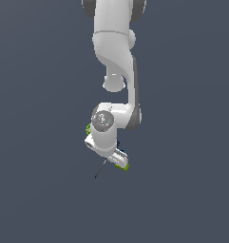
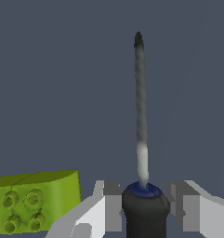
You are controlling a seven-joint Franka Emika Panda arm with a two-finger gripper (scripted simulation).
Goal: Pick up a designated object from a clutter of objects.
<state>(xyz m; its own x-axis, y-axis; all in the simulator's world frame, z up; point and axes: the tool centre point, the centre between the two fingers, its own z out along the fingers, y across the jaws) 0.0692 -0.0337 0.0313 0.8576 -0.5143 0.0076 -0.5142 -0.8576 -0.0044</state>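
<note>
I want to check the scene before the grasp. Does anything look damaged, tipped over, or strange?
Nothing stands out. The screwdriver looks intact, its handle between the open fingers of the gripper. The lime-green block sits beside it, studs visible, undamaged.

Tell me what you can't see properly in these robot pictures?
- Handle of the screwdriver: wrist view, its lower part is cut off by the edge.
- Gripper: wrist view, whether its fingers touch the handle is unclear.
- Clutter: exterior view, mostly hidden behind the arm; only green and small blue bits and the thin shaft peek out.
- Green block: wrist view, its corner is cut off by the edge.
</note>
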